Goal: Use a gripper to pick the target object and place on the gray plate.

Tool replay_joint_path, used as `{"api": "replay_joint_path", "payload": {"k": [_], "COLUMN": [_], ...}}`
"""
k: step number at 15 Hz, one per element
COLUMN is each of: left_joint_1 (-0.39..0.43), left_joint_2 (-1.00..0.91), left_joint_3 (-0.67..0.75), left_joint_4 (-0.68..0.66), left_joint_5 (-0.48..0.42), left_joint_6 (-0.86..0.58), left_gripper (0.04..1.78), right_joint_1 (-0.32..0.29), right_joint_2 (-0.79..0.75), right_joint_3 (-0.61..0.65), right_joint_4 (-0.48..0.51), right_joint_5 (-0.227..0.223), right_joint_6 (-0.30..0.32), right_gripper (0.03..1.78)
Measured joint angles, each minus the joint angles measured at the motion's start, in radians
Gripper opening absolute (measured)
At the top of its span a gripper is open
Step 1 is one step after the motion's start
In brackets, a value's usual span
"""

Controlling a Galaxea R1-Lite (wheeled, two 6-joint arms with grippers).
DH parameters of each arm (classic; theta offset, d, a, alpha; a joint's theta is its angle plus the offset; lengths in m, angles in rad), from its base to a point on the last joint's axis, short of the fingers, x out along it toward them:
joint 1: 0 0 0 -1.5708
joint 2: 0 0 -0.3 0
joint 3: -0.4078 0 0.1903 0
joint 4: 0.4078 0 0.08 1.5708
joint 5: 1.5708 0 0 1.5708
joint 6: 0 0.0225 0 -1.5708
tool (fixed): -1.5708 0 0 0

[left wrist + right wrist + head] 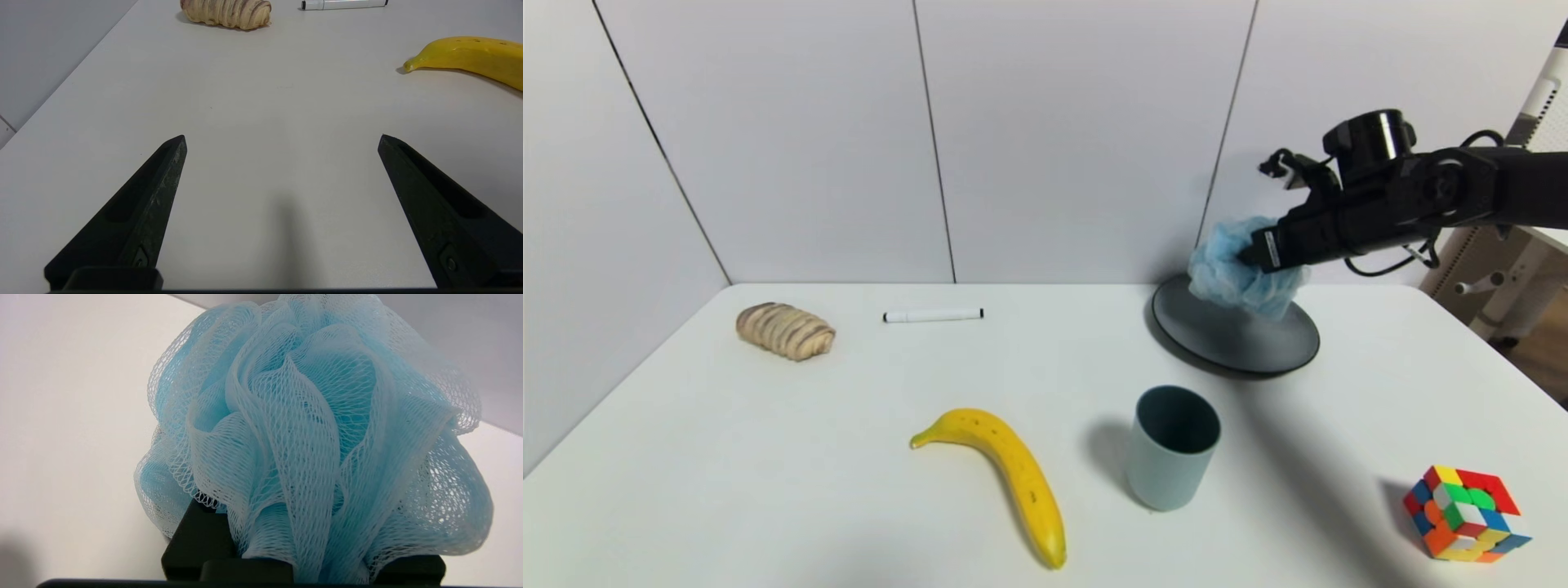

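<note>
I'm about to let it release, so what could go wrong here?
The right gripper holds the blue pouf over the middle of the gray plate; dropped there, the springy mesh might roll off the rim. Mesh loops wrap the gripper fingers and may snag on opening.

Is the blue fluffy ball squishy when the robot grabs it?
Probably yes. The pouf is loose ruffled mesh, so it likely squashes where the right tool pinches it. It looks very light for its size, being mostly air. Over the plate, it should settle softly and not roll far.
</note>
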Motion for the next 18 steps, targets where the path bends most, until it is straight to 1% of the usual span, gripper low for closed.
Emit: {"api": "replay_joint_path", "payload": {"k": [1,2,3,6,9,12,14,16,18], "left_joint_1": [0.0,0.0,0.0,0.0,0.0,0.0,0.0,0.0,0.0], "left_joint_2": [0.0,0.0,0.0,0.0,0.0,0.0,0.0,0.0,0.0], "left_joint_3": [0.0,0.0,0.0,0.0,0.0,0.0,0.0,0.0,0.0], "left_joint_4": [0.0,0.0,0.0,0.0,0.0,0.0,0.0,0.0,0.0], "left_joint_5": [0.0,0.0,0.0,0.0,0.0,0.0,0.0,0.0,0.0], "left_joint_6": [0.0,0.0,0.0,0.0,0.0,0.0,0.0,0.001,0.0], "left_gripper": [1.69,1.69,1.69,1.69,1.69,1.69,1.69,1.69,1.69], "right_joint_1": [-0.004,-0.007,-0.013,-0.02,-0.024,-0.05,-0.056,-0.064,-0.069], "right_joint_2": [0.029,0.052,0.072,0.089,0.067,0.004,-0.06,-0.143,-0.246], "right_joint_3": [-0.007,-0.012,-0.017,-0.025,-0.049,-0.087,-0.077,-0.024,0.057], "right_joint_4": [-0.002,-0.007,-0.004,0.023,0.029,0.034,0.034,0.033,0.032], "right_joint_5": [0.0,-0.001,-0.001,-0.002,-0.007,0.001,0.013,0.047,0.08], "right_joint_6": [-0.001,-0.007,-0.021,-0.016,0.007,0.016,0.034,0.045,0.049], "right_gripper": [0.67,0.72,0.85,1.13,1.32,1.44,1.5,1.55,1.59]}}
